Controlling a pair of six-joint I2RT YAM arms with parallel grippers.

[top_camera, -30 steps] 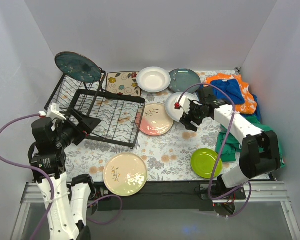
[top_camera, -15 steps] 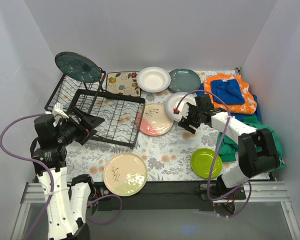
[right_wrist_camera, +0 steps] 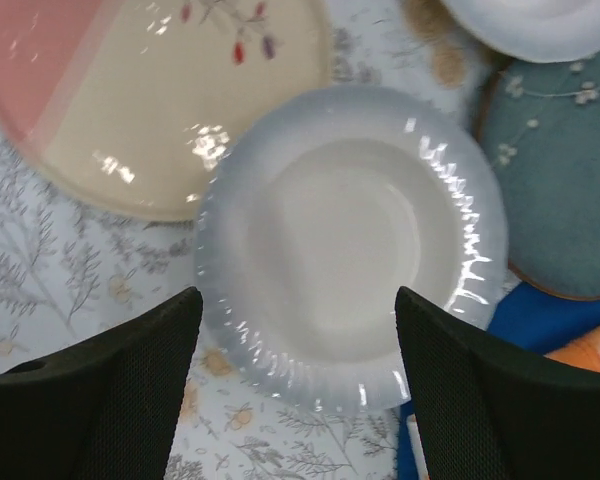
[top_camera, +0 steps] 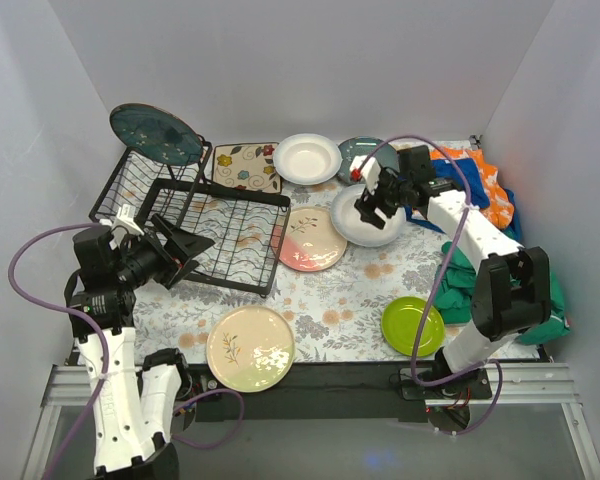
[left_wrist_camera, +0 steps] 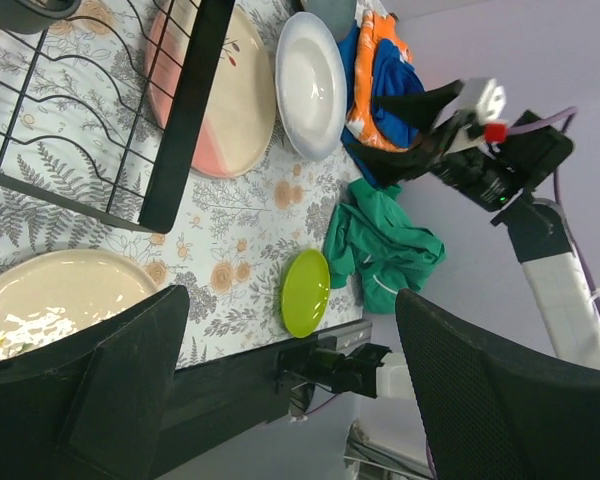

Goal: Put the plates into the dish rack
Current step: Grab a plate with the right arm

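The black wire dish rack (top_camera: 220, 235) sits at the left, with a dark plate (top_camera: 155, 133) standing at its back left corner. My left gripper (top_camera: 185, 250) hovers open at the rack's near left edge, empty (left_wrist_camera: 290, 390). My right gripper (top_camera: 372, 200) hangs open over a white deep plate (top_camera: 365, 228), whose near rim lies between the fingers (right_wrist_camera: 295, 370) in the right wrist view. Flat on the table lie a pink-cream plate (top_camera: 310, 240), a second white deep plate (top_camera: 306, 158), a blue-grey plate (top_camera: 365, 152), a cream plate (top_camera: 250, 348) and a lime green plate (top_camera: 412, 326).
A square flowered plate (top_camera: 247, 166) lies behind the rack. Orange and blue cloths (top_camera: 475, 180) and a green cloth (top_camera: 460, 280) are heaped at the right, under the right arm. White walls close in the table on three sides.
The right gripper has moved toward the back of the table, from the white plate's near side to above its middle. The left arm has sunk a little and stays open.
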